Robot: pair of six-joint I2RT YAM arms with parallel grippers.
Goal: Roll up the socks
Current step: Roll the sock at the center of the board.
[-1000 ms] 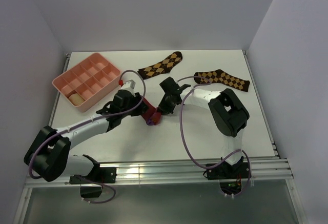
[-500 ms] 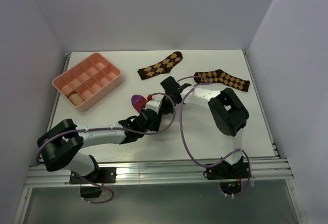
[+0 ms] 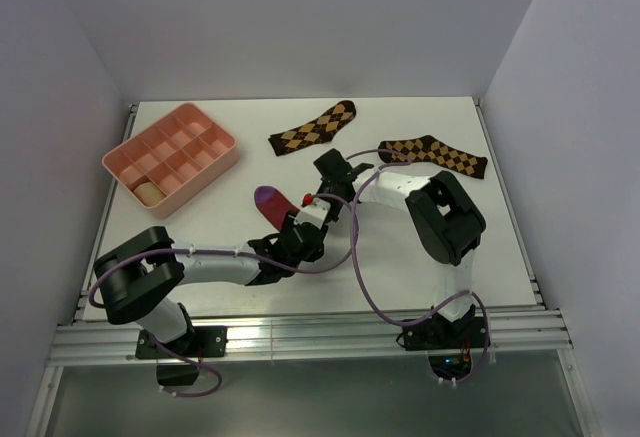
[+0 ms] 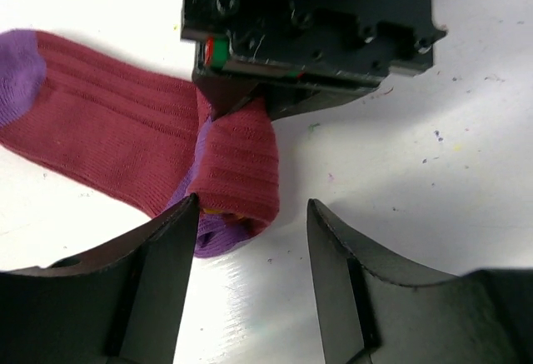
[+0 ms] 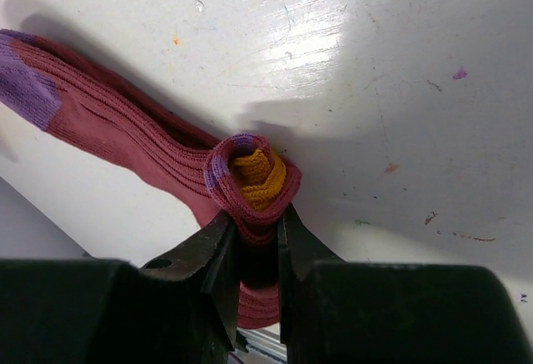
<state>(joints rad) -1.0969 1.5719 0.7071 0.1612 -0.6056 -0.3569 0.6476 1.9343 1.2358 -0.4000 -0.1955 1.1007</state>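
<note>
The right gripper [image 5: 250,243] was clamped on the rolled cuff end of the crimson sock [image 4: 108,139]. The sock lay near the middle of the table [image 3: 480,247], its purple toe end flat. The left gripper [image 4: 251,212] hung open, its 2 fingers [image 4: 166,281] beside the rolled end, gripping nothing.

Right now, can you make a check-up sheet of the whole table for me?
Surface: white table, a few coloured specks.
Job's things: crimson ribbed sock with purple toe, partly rolled, orange cuff inside the roll; tan roll in a near compartment of the pink divided plastic tray.
Still to be rolled: two dark brown argyle socks, flat, far side.
Grippers: right gripper shut on the roll; left gripper open beside it.
Cables: purple cables loop off both arms.
Surroundings: pale plain walls.
</note>
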